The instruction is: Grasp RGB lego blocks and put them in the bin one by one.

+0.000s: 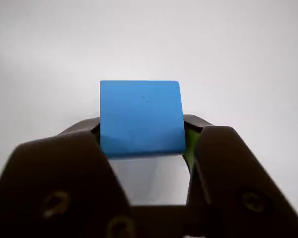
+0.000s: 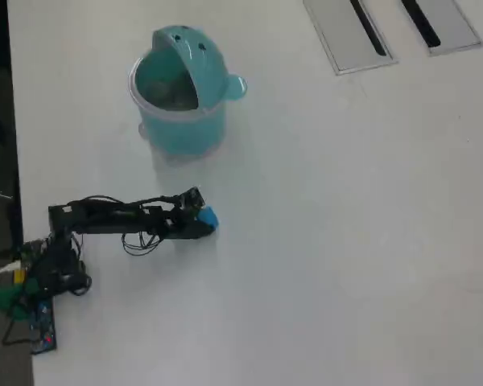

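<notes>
Black arm stretched rightward over the white table [image 2: 346,241], end effector [image 1: 141,141] clamped on the blue lego block [image 1: 140,117] between both jaws, teal bin [image 2: 179,129] stood well apart above in overhead view

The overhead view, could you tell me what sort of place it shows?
Probably an office or meeting-room desk: a broad white table with grey slotted panels set into it, a hobby arm clamped at its edge, and a teal bin.

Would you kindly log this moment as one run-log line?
gripper: shut on blue block | bin: apart, hood open | phase: block held
</notes>
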Robot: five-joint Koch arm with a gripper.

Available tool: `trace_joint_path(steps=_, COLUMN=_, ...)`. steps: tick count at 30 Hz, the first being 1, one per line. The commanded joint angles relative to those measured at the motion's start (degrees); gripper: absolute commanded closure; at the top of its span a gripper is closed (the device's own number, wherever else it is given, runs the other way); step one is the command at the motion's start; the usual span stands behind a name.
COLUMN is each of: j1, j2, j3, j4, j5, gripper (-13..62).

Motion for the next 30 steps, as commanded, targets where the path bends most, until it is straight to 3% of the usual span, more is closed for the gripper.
trace_joint_path(steps=1, j1=-1.32, j2=6.24, j3=-3.96, j4=-3.78, j5=1.85, gripper=37.7)
trace_joint_path(steps=15, j1=-21.71, j2=32.78, j3=-2.64, j4=-1.58, j5=11.16, gripper=39.5)
trace_joint_path(steps=23, j1=-31.03, j2=37.44, j3=-3.78, j4=-6.86, j5=10.81, gripper=42.3)
trace_joint_path(steps=30, j1=-38.58, j2=32.96, j3=-13.54, j4=-9.49, j5=10.02, gripper=42.3)
